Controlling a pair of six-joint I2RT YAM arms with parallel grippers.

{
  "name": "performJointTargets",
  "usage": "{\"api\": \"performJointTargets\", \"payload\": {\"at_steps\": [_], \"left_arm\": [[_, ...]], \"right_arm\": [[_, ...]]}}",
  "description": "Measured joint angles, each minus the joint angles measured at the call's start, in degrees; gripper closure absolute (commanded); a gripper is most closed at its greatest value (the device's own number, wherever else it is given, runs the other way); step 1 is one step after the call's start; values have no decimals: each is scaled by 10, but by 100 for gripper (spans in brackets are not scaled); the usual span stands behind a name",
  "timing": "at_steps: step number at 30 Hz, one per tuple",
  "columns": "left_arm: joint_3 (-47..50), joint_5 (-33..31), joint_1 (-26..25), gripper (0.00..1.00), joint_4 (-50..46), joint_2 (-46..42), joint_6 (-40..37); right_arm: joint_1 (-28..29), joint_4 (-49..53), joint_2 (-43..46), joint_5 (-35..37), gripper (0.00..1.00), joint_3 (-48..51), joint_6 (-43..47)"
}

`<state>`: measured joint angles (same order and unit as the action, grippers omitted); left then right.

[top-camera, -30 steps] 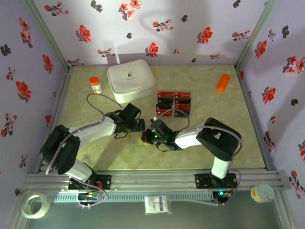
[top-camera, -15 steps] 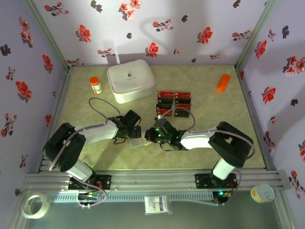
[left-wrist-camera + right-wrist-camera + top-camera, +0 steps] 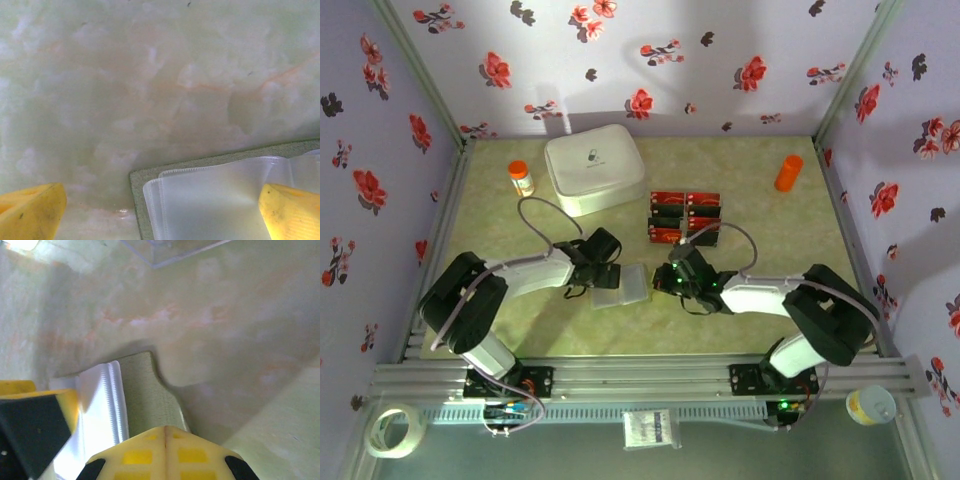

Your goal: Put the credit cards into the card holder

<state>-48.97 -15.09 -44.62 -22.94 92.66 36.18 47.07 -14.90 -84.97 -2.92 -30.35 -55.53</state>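
Three walls papered in pale lilac with red and dark flowers close in a table (image 3: 770,310) topped in pale green marbling, with an aluminium rail along its near edge. At the far left stand a big white rounded box (image 3: 592,168) and a small orange bottle (image 3: 521,178); an orange cylinder (image 3: 788,172) stands at the far right. The credit cards (image 3: 685,215), red and black, lie in two columns right of centre, just right of the box. The card holder (image 3: 623,287) lies open near the middle, between the two grippers, its olive cover (image 3: 137,185) edging clear sleeves. The left arm reaches low from the near left, bent at the elbow, and the left gripper (image 3: 608,272) hangs at the holder's left edge with its jaws spread wide and nothing in them; the yellow fingertips (image 3: 30,215) straddle a corner of the holder. The right arm stretches low from the near right, and the right gripper (image 3: 667,279) is closed, its fingers (image 3: 140,455) meeting over the holder's olive flap (image 3: 147,390); whether they pinch it I cannot tell.
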Motion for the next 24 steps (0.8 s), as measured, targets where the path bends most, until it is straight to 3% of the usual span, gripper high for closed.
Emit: {"api": "performJointTargets", "payload": {"at_steps": [16,24], "left_arm": [[-37,-10,-36,0,8,34,-25],[-37,-10,-39,0,9,34,-20]], "right_arm": [[-1,31,84,14,100,49,0],[11,77,85,4,100,-19,25]]}}
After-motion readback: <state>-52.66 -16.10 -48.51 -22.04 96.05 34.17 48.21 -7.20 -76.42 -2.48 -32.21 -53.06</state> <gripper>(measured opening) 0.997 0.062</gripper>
